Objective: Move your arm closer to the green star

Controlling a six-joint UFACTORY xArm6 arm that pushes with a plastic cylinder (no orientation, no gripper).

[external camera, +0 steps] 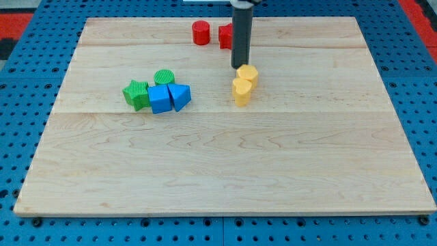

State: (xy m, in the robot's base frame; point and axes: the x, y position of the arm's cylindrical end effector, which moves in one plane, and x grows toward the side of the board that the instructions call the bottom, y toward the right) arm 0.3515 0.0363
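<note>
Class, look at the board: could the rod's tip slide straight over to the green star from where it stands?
Probably not. My tip is beside the yellow blocks; the way leftward to the green star looks blocked by the green cylinder and blue blocks.

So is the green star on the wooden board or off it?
On it. The green star sits on the wooden board, beside a blue block, well inside the edges.

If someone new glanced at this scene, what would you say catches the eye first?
My tip comes down just above two touching yellow blocks right of centre. To the view's left sits a tight cluster: green star, green cylinder and two blue blocks. Near the top edge are a red cylinder and a second red block, partly hidden by the rod.
</note>
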